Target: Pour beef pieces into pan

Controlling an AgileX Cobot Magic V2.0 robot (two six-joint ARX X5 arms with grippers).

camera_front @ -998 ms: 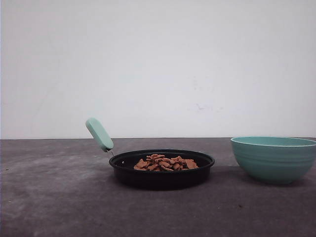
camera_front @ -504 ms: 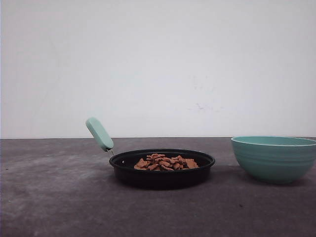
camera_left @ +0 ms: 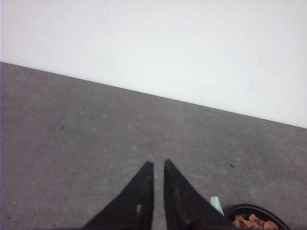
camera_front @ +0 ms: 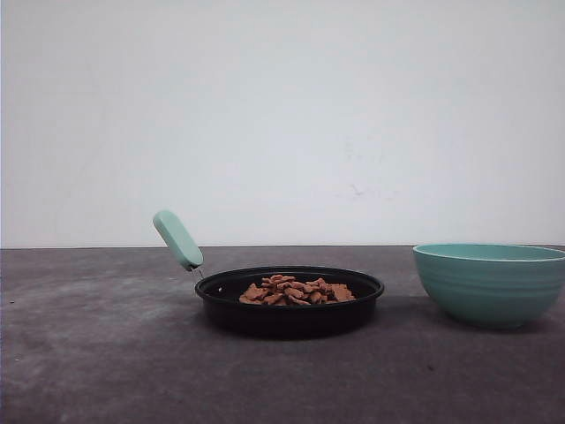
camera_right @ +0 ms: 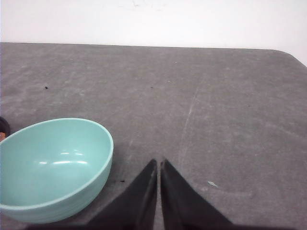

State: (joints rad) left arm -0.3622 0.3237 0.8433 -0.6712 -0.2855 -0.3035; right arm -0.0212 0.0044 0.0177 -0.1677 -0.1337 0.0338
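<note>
All the small reddish-brown beef pieces (camera_front: 295, 291) lie in the shallow black pan (camera_front: 290, 303); the teal bowl (camera_right: 50, 165) is empty, both pincers nearly together, so pouring looks not yet started.

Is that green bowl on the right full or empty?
Empty. The right wrist view looks into the green bowl and shows only its smooth bare inside.

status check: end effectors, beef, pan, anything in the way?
Left end effector shut, empty. Right end effector shut, empty. Beef pieces heaped in pan. Teal bowl empty, right of pan, apart.

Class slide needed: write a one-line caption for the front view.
Beef pieces heaped in a black pan with a mint-green handle, beside a teal bowl on a grey table.
</note>
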